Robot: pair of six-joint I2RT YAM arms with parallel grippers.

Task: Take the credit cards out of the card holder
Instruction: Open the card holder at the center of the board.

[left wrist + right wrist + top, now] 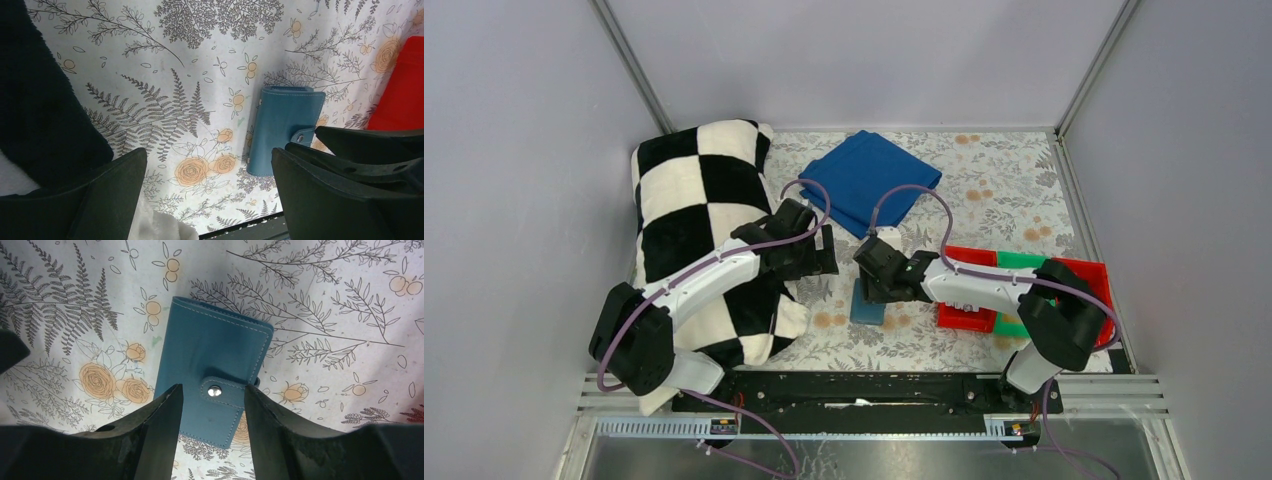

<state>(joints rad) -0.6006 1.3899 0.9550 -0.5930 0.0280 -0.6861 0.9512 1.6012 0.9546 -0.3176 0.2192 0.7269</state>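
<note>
The teal-blue card holder [867,305] lies closed and flat on the floral table cover, its strap fastened by a silver snap [215,390]. It also shows in the left wrist view [280,127] and fills the middle of the right wrist view [212,370]. No credit cards are visible; they are hidden inside. My right gripper [212,400] is half open and closing on the holder, its jaws standing either side of the snap strap. My left gripper [207,170] is open and empty over bare table cover, just left of the holder.
A black-and-white checkered cushion [704,215] lies under and left of my left arm. A folded deep-blue cloth [869,180] lies at the back. Red and green bins [1024,290] stand under my right arm at the right.
</note>
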